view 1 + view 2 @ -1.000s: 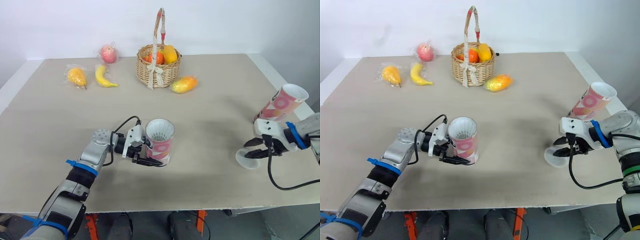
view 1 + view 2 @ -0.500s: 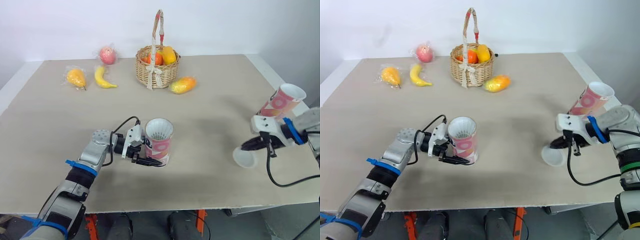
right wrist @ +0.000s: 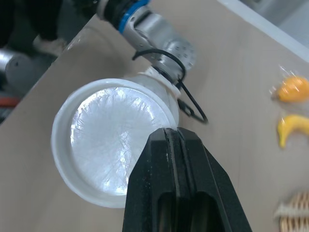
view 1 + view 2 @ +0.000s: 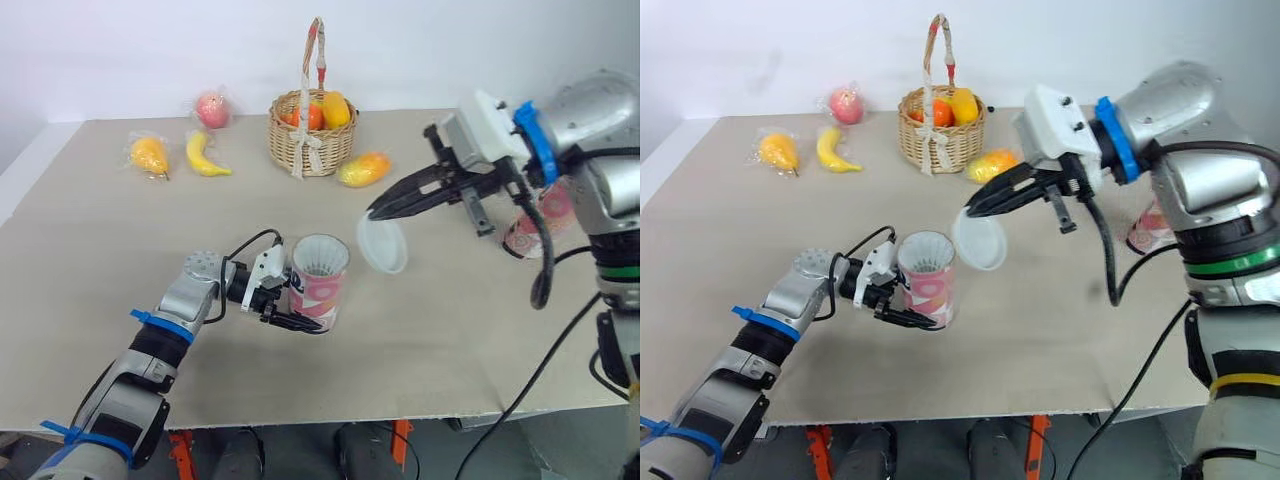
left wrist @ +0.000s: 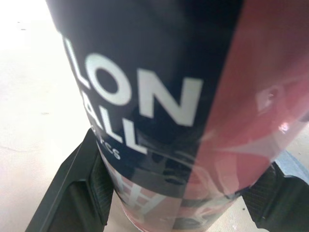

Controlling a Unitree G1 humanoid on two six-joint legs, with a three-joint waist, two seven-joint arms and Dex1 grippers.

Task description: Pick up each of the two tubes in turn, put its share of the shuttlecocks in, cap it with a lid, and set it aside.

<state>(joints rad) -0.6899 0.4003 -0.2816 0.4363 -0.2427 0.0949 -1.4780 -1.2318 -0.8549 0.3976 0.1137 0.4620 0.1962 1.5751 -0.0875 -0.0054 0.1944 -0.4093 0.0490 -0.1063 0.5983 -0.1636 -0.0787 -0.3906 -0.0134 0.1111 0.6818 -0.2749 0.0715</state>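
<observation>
Tube [image 4: 320, 280]: stands upright on the table [image 4: 100, 260], mouth open, white shuttlecock feathers [image 4: 320, 260] showing inside. Left gripper [image 4: 305, 318] is clamped around its lower part, one finger [image 5: 72, 193] against each side of the printed wall.

Handling, judged: light cardboard, stiff along its length, but the thin wall would dent under a hard squeeze. The glossy print looks slippery. The low hold suits capping, since it steadies the base and leaves the rim free.

Lid [image 4: 383, 246]: in the air just right of the tube's mouth and about level with it, tilted on edge. Right gripper [image 4: 970, 210] pinches it by the rim, fingers pressed tight together. Thin translucent plastic, so probably light and flexible. With one edge held it hangs at an angle, and it would need levelling over the mouth and an even press.

Second tube [image 4: 535, 228]: well right of the upright tube, near the table edge.

Basket [image 4: 310, 135] with fruit sits well beyond the tube; wrapped fruit [image 4: 207, 157] lies beyond and to its left.

Not resolved:
- how many shuttlecocks are in the tube; the mouth shows the top feathers alone
- the second tube is largely covered by the right arm, so I cannot tell whether it stands or leans, or what it holds
- the tube's far side and base contact with the table
</observation>
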